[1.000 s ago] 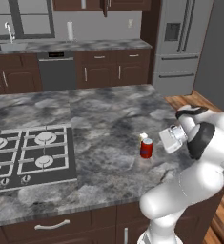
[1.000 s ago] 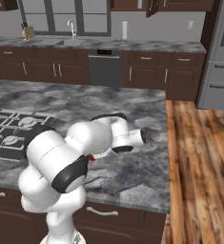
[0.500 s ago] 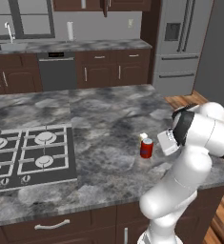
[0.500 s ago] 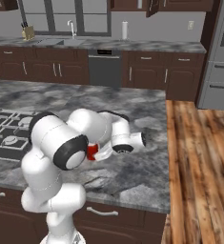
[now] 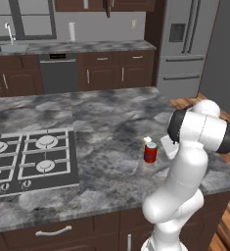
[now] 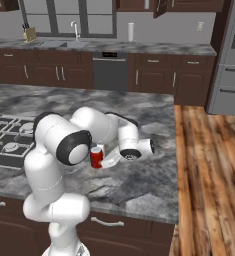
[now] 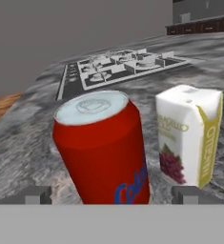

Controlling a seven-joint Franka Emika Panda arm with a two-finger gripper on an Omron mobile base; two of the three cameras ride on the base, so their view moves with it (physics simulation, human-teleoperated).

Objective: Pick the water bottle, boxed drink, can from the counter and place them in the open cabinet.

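The red can (image 7: 104, 147) with a silver top stands upright on the grey marbled counter (image 5: 106, 122), close in front of my hand. My gripper (image 7: 112, 195) is open, one fingertip on each side of the can and apart from it. The cream boxed drink (image 7: 189, 136) stands right beside the can. From the base, the can (image 5: 150, 152) shows with the boxed drink (image 5: 147, 141) just behind it and my gripper (image 5: 166, 147) at its right. The can (image 6: 96, 157) also shows left of my gripper (image 6: 111, 161). The water bottle is out of view. The cabinet (image 5: 128, 5) hangs on the far wall, cut off by the frame.
A gas cooktop (image 5: 31, 157) is set into the counter left of the can. The counter's right edge drops to a wood floor (image 6: 209, 165). A paper towel roll (image 5: 72, 32) and a sink stand on the far counter, next to a grey fridge (image 5: 185, 44).
My arm has rolled at the elbow and the hand has come down and closer to the can. The can and boxed drink stay put. The jaws stay open.
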